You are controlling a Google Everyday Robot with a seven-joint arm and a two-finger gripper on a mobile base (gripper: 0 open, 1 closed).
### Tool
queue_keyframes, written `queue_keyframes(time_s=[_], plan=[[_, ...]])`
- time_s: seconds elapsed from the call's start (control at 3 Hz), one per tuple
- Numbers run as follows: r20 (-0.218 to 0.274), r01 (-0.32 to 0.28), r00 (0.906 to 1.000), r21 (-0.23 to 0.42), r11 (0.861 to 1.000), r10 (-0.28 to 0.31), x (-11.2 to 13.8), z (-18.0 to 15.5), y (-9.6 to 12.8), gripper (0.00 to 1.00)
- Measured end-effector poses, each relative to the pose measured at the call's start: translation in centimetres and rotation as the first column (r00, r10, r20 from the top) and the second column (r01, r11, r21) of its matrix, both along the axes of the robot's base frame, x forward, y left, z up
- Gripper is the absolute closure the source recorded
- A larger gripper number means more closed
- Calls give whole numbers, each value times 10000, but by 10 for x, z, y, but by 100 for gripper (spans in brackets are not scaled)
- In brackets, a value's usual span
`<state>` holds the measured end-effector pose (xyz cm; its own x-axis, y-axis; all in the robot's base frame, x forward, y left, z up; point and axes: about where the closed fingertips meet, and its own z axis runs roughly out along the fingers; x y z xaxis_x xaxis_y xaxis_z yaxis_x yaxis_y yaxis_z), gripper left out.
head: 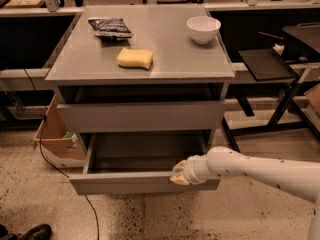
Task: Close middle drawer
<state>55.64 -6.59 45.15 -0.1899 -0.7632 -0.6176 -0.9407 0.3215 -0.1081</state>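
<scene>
The middle drawer (142, 183) is pulled out of the grey cabinet, low in the camera view. Its flat, handle-less front faces me and its bare grey floor (145, 156) shows behind it. My gripper (180, 173) sits at the top edge of the drawer front, towards its right end, touching it. The white arm (260, 170) reaches in from the right. Above it is another grey drawer front (140, 116), standing slightly out from the frame.
On the cabinet top (170, 59) lie a yellow sponge (135, 58), a dark snack bag (110, 27) and a white bowl (203, 29). A cardboard box (57, 141) and a cable (65, 176) are at the left. A black stand (270, 64) is at the right.
</scene>
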Motion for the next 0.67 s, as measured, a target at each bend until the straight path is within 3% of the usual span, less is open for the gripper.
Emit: queue_keyframes(time_s=[0.67], plan=[[324, 150, 9994, 24, 9999, -150, -4, 19, -10, 11]])
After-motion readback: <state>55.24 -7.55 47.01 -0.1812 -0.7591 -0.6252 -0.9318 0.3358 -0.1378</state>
